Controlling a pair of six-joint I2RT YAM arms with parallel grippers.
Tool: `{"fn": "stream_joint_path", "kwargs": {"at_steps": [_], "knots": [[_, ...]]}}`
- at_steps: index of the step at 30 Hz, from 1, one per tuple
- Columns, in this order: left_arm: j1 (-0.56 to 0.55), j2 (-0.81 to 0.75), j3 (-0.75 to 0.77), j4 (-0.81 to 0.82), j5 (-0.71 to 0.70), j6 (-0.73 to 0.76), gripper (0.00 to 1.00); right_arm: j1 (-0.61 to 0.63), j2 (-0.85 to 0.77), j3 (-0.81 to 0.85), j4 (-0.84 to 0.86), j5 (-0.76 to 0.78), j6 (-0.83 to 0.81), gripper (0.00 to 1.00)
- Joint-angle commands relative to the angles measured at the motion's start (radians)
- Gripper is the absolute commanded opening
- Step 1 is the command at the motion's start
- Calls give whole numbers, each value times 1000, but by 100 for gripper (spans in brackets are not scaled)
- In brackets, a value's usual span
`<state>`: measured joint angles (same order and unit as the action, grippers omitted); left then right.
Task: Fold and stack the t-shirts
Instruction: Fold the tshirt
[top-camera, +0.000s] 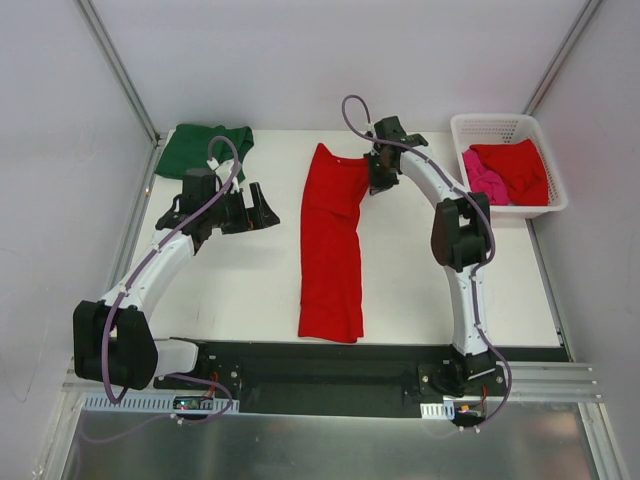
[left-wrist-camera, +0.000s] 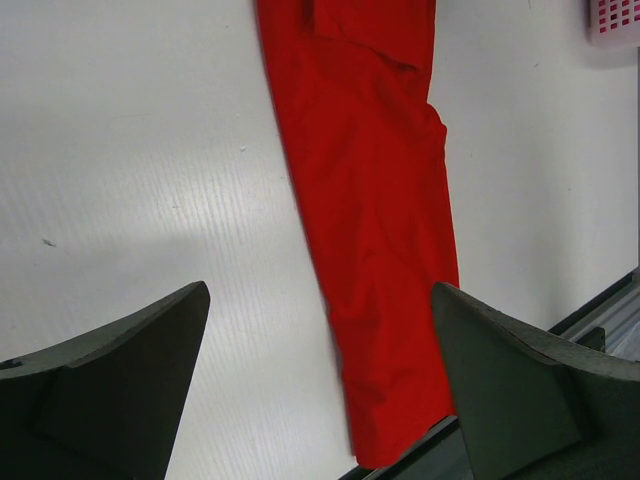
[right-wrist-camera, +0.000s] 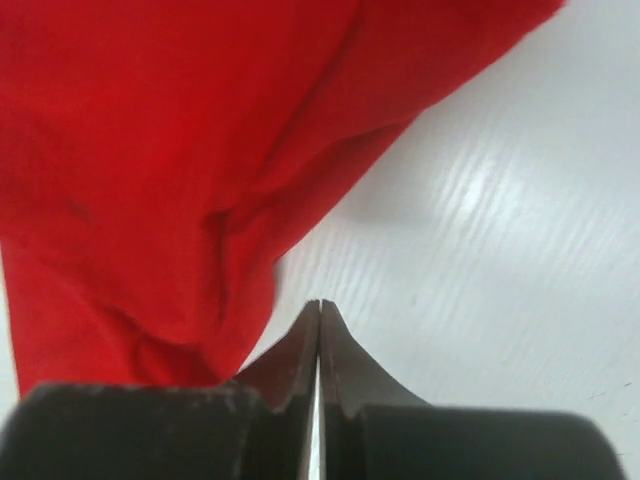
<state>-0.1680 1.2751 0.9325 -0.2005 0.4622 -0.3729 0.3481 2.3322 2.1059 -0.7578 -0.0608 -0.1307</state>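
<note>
A bright red t-shirt (top-camera: 332, 250) lies as a long narrow strip down the middle of the table, also running down the left wrist view (left-wrist-camera: 370, 200). A dark green t-shirt (top-camera: 205, 150) lies folded at the far left corner. Another red t-shirt (top-camera: 515, 165) and a pink one (top-camera: 485, 180) sit in the basket. My left gripper (top-camera: 262, 206) hovers open left of the strip, nothing between its fingers (left-wrist-camera: 320, 290). My right gripper (top-camera: 377, 185) is shut at the strip's upper right edge; in its wrist view the tips (right-wrist-camera: 320, 303) meet on nothing, with the red cloth (right-wrist-camera: 150, 150) just to their left.
A white lattice basket (top-camera: 500, 122) stands at the far right corner, its corner showing in the left wrist view (left-wrist-camera: 615, 20). A black mounting rail (top-camera: 330, 370) runs along the near edge. Grey walls close in the table on three sides.
</note>
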Motion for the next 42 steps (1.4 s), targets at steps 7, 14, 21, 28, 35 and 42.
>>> {"fn": "stream_joint_path", "kwargs": {"at_steps": [7, 14, 21, 28, 35, 42], "knots": [[9, -26, -9, 7, 6, 15, 93, 26, -103, -129, 137, -376, 45, 1], [9, -34, -14, 6, -5, 20, 93, 25, -37, -54, 56, -344, 43, 2], [9, -26, -12, 6, -10, 20, 93, 43, 56, 45, -80, -274, -21, 2], [9, -22, -12, 6, -17, 15, 93, 49, 113, 80, -100, -252, -29, 2], [9, -25, -14, 6, -30, 14, 93, 49, 167, 141, -133, -212, -26, 3], [9, -22, -17, 7, -34, 14, 93, 48, 184, 178, -167, -56, -43, 3]]}}
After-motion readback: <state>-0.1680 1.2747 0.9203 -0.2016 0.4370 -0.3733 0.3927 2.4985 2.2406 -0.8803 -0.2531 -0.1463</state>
